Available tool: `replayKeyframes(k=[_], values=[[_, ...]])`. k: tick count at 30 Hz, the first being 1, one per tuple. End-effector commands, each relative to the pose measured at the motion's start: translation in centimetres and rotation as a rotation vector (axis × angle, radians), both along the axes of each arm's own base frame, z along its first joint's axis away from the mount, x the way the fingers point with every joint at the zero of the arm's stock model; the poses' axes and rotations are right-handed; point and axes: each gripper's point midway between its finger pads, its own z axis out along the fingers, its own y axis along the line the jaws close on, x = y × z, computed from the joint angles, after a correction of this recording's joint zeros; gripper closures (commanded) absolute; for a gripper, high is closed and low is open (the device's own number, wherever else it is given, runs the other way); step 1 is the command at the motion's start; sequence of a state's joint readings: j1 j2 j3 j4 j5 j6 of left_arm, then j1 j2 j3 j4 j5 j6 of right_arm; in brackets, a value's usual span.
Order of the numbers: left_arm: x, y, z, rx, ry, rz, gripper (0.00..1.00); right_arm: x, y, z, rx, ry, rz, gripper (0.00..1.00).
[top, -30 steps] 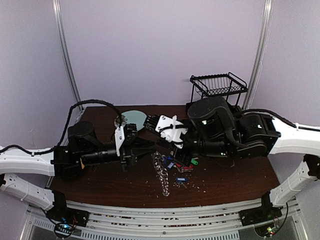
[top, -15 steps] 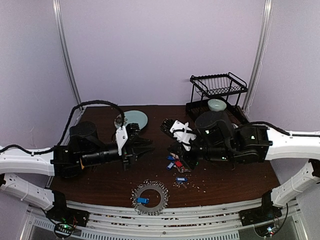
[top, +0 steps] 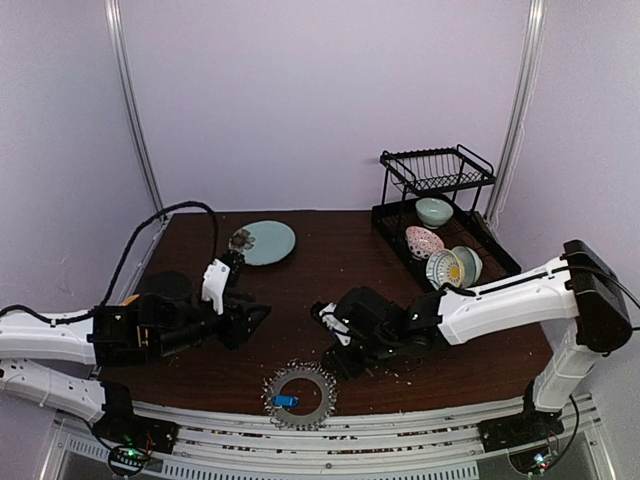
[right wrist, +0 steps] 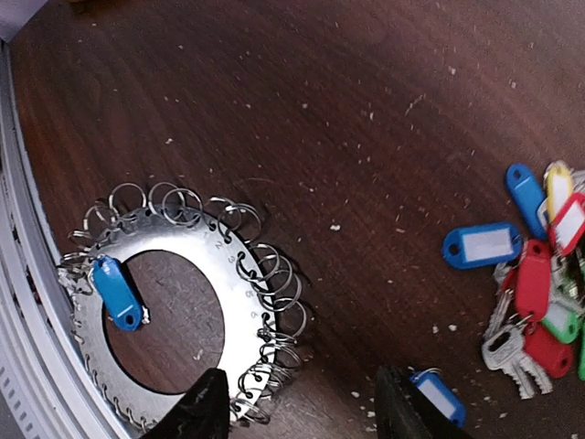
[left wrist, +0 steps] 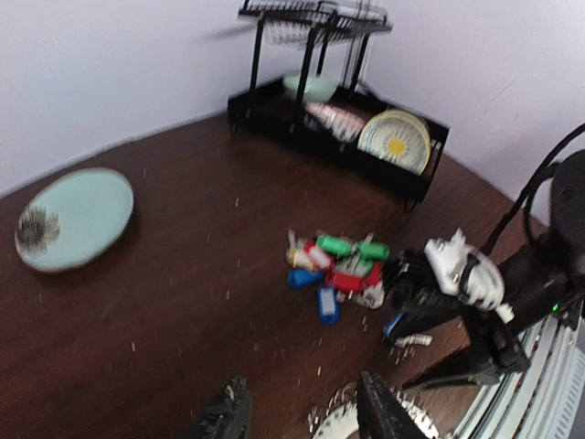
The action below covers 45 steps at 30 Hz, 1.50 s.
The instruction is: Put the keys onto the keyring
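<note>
The keyring [top: 298,396], a flat metal disc fringed with wire loops, lies near the table's front edge. It carries one blue-tagged key [right wrist: 117,293]. The loose keys [left wrist: 340,265], with blue, red and green tags, lie in a pile mid-table, seen also at the right wrist view's edge as keys [right wrist: 539,283]. My right gripper [right wrist: 304,412] hovers open just past the keyring [right wrist: 239,311], with nothing between its fingers. One blue-tagged key [right wrist: 437,395] lies beside its right finger. My left gripper [left wrist: 302,416] is open and empty, to the left of the pile.
A black dish rack [top: 440,240] holding bowls stands at the back right. A pale teal plate [top: 268,242] sits at the back left. Crumbs are scattered over the dark wooden table [top: 330,270]. The metal rails run just in front of the keyring.
The keyring, a second ago hanging between both grippers, now lies flat at the front edge. Both arms have drawn apart and come down. The right gripper has opened and the left has widened.
</note>
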<state>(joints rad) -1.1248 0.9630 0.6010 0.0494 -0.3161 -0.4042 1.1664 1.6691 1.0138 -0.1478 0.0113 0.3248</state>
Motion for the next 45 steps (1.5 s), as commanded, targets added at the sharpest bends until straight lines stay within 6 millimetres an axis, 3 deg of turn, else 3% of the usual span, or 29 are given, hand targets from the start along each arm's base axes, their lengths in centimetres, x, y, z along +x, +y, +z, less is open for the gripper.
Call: replayKeyframes(k=[1,9,15,19,23,26,29,32,36,39,45], values=[[-0.3,2.4,-8.3,0.056,0.245,0.138,0.57,-0.2,0.8,-2.3,-0.055,0.038,-0.027,0.41],[-1.5,1.1,-15.7,0.213,0.392,0.085,0.55,0.1,0.6,-6.1,-0.176,0.049,-0.039,0.47],[-1.6,0.8,-18.4,0.276,0.426,0.058,0.56,3.0,-1.4,-6.9,-0.219,-0.010,-0.156,0.60],[-0.9,0.5,-18.0,0.292,0.399,0.049,0.56,5.0,-1.9,-6.8,-0.248,-0.055,-0.193,0.68],[-0.2,0.8,-17.4,0.293,0.371,0.055,0.56,6.2,-0.1,-6.0,-0.206,-0.071,-0.152,0.68],[-0.1,0.8,-17.1,0.292,0.366,0.054,0.56,6.4,1.8,-4.3,-0.168,-0.074,-0.073,0.67],[-0.1,1.0,-16.9,0.292,0.360,0.060,0.56,6.4,2.3,-2.0,-0.108,-0.085,-0.056,0.64],[0.1,0.9,-16.5,0.299,0.347,0.057,0.56,6.2,1.3,-0.3,-0.079,-0.082,-0.056,0.61],[0.4,0.4,-15.9,0.309,0.327,0.044,0.56,3.7,1.1,1.0,-0.027,-0.023,0.048,0.56],[0.4,0.0,-15.4,0.303,0.322,0.028,0.56,3.1,0.1,2.2,0.032,0.000,0.020,0.56],[0.8,1.1,-13.3,0.273,0.277,0.062,0.51,5.7,-5.9,5.3,0.142,-0.054,-0.180,0.48]])
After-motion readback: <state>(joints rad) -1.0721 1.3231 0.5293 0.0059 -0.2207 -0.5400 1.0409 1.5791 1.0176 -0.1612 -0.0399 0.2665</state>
